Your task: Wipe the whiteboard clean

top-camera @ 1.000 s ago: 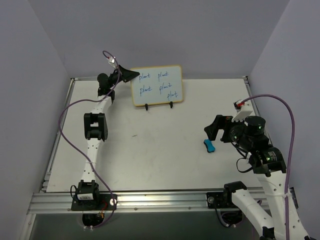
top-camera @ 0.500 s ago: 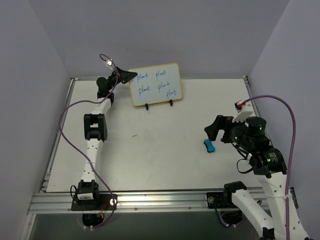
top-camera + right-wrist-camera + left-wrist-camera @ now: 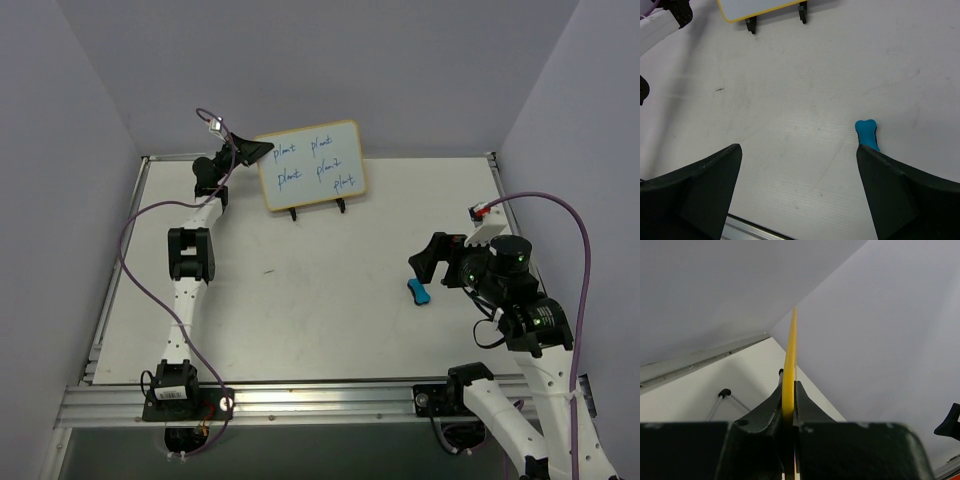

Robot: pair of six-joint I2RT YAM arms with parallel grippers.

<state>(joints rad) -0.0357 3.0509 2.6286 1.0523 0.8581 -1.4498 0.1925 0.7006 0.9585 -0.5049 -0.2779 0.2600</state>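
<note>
The whiteboard point(image 3: 310, 165), tan-yellow framed with blue handwriting, stands tilted on a black wire easel point(image 3: 315, 210) at the back of the table. My left gripper point(image 3: 260, 150) is shut on its left edge. In the left wrist view the yellow frame point(image 3: 790, 355) runs edge-on between the closed fingers of that left gripper point(image 3: 788, 392). My right gripper point(image 3: 432, 258) hovers open at the right, just behind a small blue bone-shaped eraser point(image 3: 417, 291). In the right wrist view the eraser point(image 3: 866, 132) lies beside the right finger of the gripper point(image 3: 797, 150), with nothing between the fingers.
The easel's black feet point(image 3: 751, 24) and the whiteboard's lower edge point(image 3: 755, 7) show at the top of the right wrist view. In the left wrist view a rubber-tipped easel leg point(image 3: 724, 392) stands left of the left fingers. Purple walls close in the white table point(image 3: 300, 300) on three sides.
My left gripper has shifted slightly left and up with the whiteboard's edge in it, tilting the board a little. The right arm and the eraser have barely moved.
</note>
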